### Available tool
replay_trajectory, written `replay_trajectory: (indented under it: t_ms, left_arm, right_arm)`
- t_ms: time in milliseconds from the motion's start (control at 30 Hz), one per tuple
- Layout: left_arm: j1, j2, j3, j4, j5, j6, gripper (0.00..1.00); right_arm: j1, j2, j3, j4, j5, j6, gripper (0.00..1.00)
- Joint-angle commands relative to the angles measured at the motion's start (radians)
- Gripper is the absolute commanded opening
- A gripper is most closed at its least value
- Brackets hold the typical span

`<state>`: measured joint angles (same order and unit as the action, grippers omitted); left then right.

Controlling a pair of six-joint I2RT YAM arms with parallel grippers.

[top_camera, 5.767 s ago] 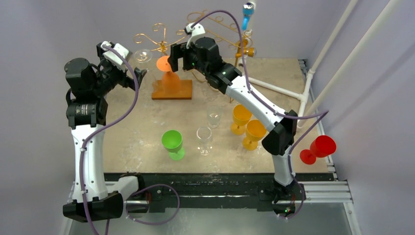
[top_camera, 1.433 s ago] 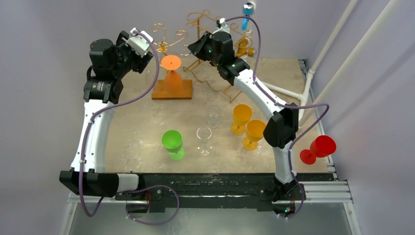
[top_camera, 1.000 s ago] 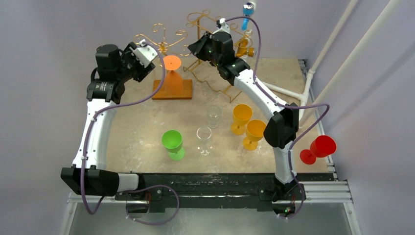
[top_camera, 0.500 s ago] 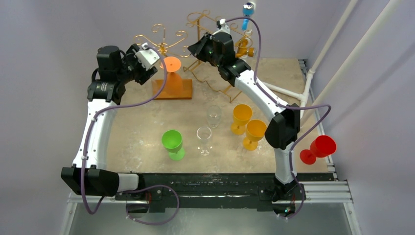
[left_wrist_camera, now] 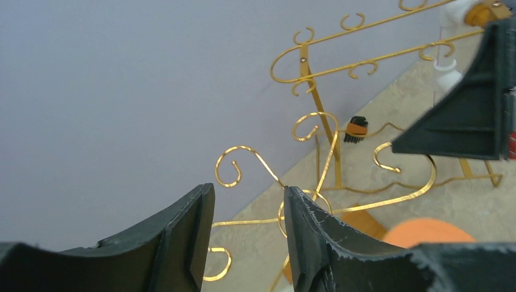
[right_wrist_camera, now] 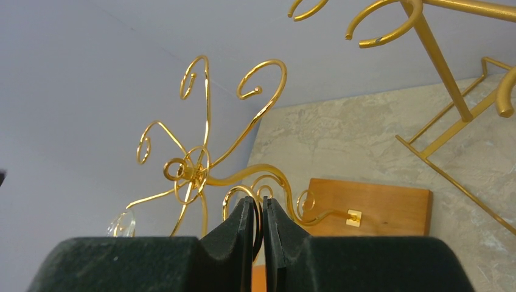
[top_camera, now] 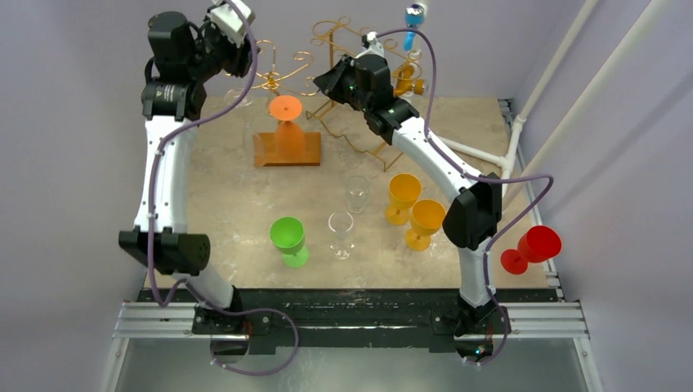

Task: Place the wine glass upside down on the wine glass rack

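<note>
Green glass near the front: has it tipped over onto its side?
No, the green glass stands upright on its foot on the table, open end up.

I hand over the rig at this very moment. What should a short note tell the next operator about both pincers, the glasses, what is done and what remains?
Pincers: left pincer is open and empty, raised to the left of the rack. The right pincer is almost shut, apparently on a thin curl of the gold wire wine glass rack.
Done: orange plastic wine glass hangs upside down. A clear wine glass seems to hang on the rack's left arm.
Left: green plastic glass, two clear glasses and two yellow glasses stand upright on the table. A red glass is at its right edge.
</note>
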<state>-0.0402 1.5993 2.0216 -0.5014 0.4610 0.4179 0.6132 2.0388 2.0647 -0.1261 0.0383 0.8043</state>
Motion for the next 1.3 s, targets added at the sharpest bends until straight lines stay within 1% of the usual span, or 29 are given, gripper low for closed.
replay_trajectory:
  t_ms: [0,100,167,233,333,400,433,500,567,600,667,767,867,1000,1133,1267]
  left_arm:
    - [-0.002,0.190,0.212,-0.051,-0.058,-0.118,0.46]
    - [-0.001,0.297,0.367,-0.111,-0.181,-0.116,0.34]
    - [-0.002,0.340,0.421,-0.152,-0.264,-0.092,0.25]
    - [-0.001,0.341,0.411,-0.170,-0.336,-0.058,0.17]
    - [0.004,0.304,0.347,-0.186,-0.407,-0.030,0.11]
    - [0.017,0.275,0.309,-0.202,-0.410,-0.030,0.11]
    - [0.026,0.268,0.303,-0.215,-0.404,-0.039,0.13]
    - [0.040,0.260,0.313,-0.250,-0.372,-0.055,0.22]
    - [0.065,0.250,0.317,-0.273,-0.355,-0.043,0.35]
    - [0.066,0.243,0.313,-0.279,-0.353,-0.024,0.39]
    - [0.065,0.240,0.312,-0.302,-0.355,0.025,0.44]
    - [0.066,0.259,0.342,-0.373,-0.360,0.082,0.45]
    - [0.067,0.269,0.334,-0.405,-0.354,0.088,0.45]
    - [0.075,0.283,0.290,-0.365,-0.346,0.067,0.45]
    - [0.079,0.293,0.268,-0.303,-0.322,0.053,0.41]
    - [0.078,0.316,0.284,-0.277,-0.300,0.046,0.39]
  right_arm:
    - [0.008,-0.041,0.000,-0.005,-0.017,0.007,0.11]
    - [0.008,-0.035,0.006,-0.004,-0.033,0.011,0.11]
    - [0.009,-0.035,0.006,0.001,-0.034,0.008,0.11]
    - [0.007,-0.038,0.005,0.004,-0.035,0.003,0.11]
    - [0.007,-0.040,0.010,0.007,-0.035,0.000,0.11]
    - [0.007,-0.039,0.014,0.008,-0.035,-0.001,0.11]
    - [0.007,-0.039,0.016,0.008,-0.035,-0.001,0.11]
    - [0.007,-0.035,0.021,0.009,-0.055,0.001,0.12]
    - [0.007,-0.029,0.026,0.006,-0.056,0.002,0.12]
    - [0.008,-0.028,0.028,0.006,-0.057,0.002,0.13]
    - [0.006,-0.024,0.031,0.006,-0.056,0.003,0.13]
    - [0.005,-0.023,0.031,0.007,-0.056,0.003,0.14]
    - [0.005,-0.022,0.031,0.010,-0.055,0.004,0.15]
    - [0.005,-0.019,0.034,0.014,-0.061,0.014,0.16]
    - [0.005,-0.018,0.032,0.016,-0.066,0.025,0.16]
    - [0.005,-0.019,0.034,0.014,-0.070,0.028,0.16]
